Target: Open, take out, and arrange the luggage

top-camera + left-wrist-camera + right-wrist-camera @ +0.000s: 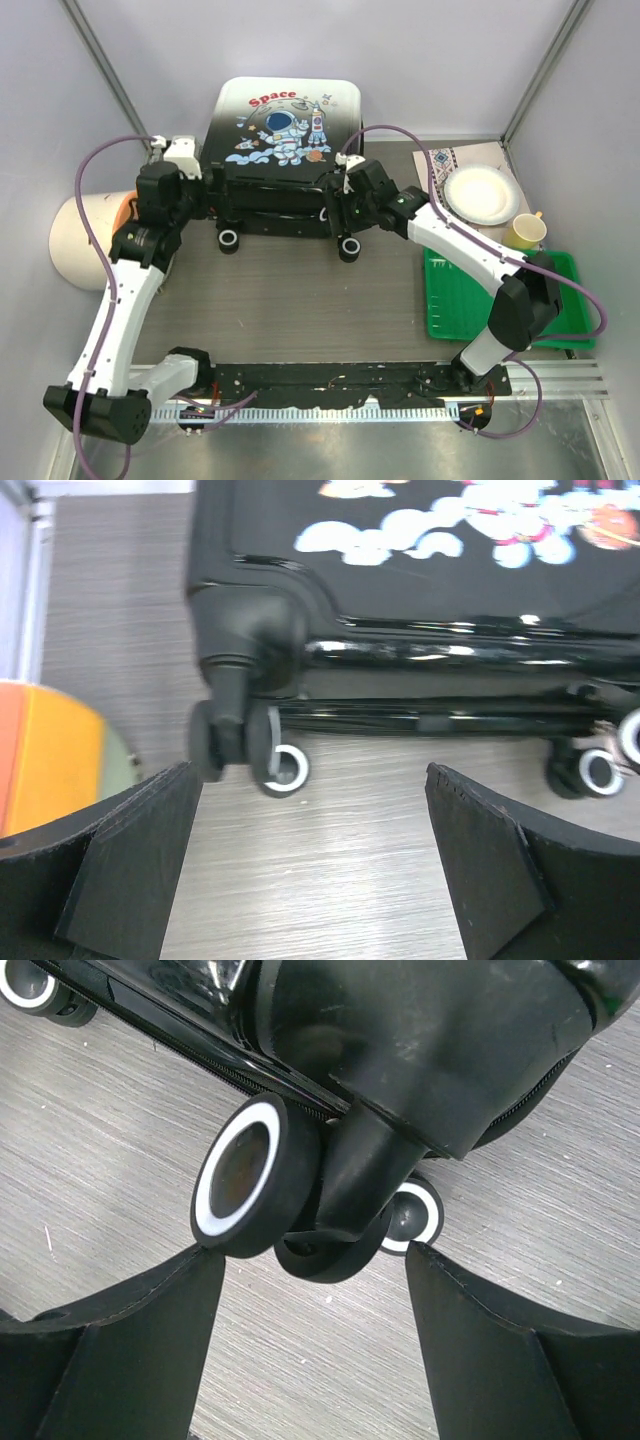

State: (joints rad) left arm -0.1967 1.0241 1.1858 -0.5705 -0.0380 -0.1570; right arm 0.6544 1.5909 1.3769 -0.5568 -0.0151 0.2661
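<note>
The luggage (285, 130) lies flat at the back middle of the table, astronaut print up, with its black wheels (229, 238) toward me. My left gripper (207, 200) is at its near left corner; in the left wrist view (310, 780) it is open and empty over bare table, with the left wheel (280, 765) just beyond the fingertips. My right gripper (335, 205) is at the near right corner; in the right wrist view (315, 1257) it is open, with the right wheels (245, 1175) right at its fingertips. The two shells (420, 660) lie close together.
A cream bin with an orange lid (85, 235) lies left of the left arm and shows in the left wrist view (50, 750). At the right are a green tray (470, 300), a yellow cup (525, 232) and a white plate (482, 193) on a patterned mat (445, 165).
</note>
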